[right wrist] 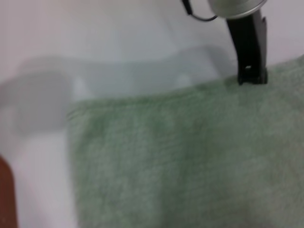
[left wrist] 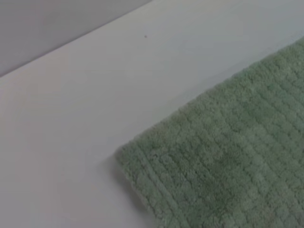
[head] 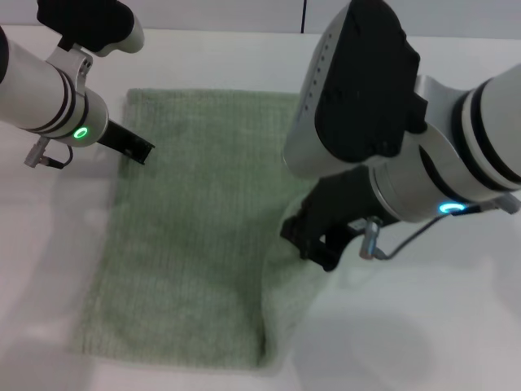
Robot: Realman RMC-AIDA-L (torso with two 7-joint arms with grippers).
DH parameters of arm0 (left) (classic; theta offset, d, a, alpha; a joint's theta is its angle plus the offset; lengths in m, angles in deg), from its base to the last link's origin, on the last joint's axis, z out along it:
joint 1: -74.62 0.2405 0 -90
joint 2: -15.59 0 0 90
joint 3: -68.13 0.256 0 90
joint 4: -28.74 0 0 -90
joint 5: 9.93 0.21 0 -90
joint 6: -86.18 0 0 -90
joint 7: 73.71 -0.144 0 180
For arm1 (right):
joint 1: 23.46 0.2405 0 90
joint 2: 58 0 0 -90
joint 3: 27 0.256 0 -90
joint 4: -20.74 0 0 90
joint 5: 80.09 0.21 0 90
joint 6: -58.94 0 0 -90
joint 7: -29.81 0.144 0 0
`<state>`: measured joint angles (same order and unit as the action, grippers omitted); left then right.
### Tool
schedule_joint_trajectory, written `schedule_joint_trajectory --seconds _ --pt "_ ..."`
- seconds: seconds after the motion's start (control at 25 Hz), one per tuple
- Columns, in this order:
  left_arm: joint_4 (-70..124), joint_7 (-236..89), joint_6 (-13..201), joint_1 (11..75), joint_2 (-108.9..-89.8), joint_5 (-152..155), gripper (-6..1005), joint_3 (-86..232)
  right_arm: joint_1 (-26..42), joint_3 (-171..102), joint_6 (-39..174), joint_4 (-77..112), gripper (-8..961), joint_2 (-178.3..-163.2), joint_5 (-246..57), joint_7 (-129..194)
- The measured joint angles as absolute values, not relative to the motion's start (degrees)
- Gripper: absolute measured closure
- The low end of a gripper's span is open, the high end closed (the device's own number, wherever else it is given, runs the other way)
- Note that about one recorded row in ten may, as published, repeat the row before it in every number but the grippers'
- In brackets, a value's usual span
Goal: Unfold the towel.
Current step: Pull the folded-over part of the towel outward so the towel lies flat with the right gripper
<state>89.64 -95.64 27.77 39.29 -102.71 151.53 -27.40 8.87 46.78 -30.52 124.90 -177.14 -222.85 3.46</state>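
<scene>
The pale green towel lies on the white table as a tall rectangle, with a doubled layer showing along its near right edge. My left gripper is a single dark bar, shut, its tip resting on the towel's far left edge; the right wrist view shows the same left gripper at the hem. The left wrist view shows a bare towel corner. My right gripper is held up at the towel's right edge, where the cloth is slightly raised. Its dark body hides the contact.
White table surrounds the towel on all sides. The table's far edge meets a grey wall. A reddish-brown patch shows at the edge of the right wrist view.
</scene>
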Motion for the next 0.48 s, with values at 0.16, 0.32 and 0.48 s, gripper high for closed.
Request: schedule_joint_trajectory --seconds 0.16,0.32,0.48 --pt "89.6 -95.6 27.4 39.3 -102.71 151.5 950 -27.5 8.4 45.8 -34.1 127.0 942 -177.23 -222.7 3.9" --pt "89.6 -95.6 27.4 39.3 -102.71 151.5 949 -27.6 7.8 43.3 -36.2 129.1 937 -177.22 -222.5 4.8" --pt "89.6 -95.6 27.3 39.3 -102.71 151.5 949 -27.5 7.6 41.5 -37.5 129.7 932 -177.27 -222.5 6.0"
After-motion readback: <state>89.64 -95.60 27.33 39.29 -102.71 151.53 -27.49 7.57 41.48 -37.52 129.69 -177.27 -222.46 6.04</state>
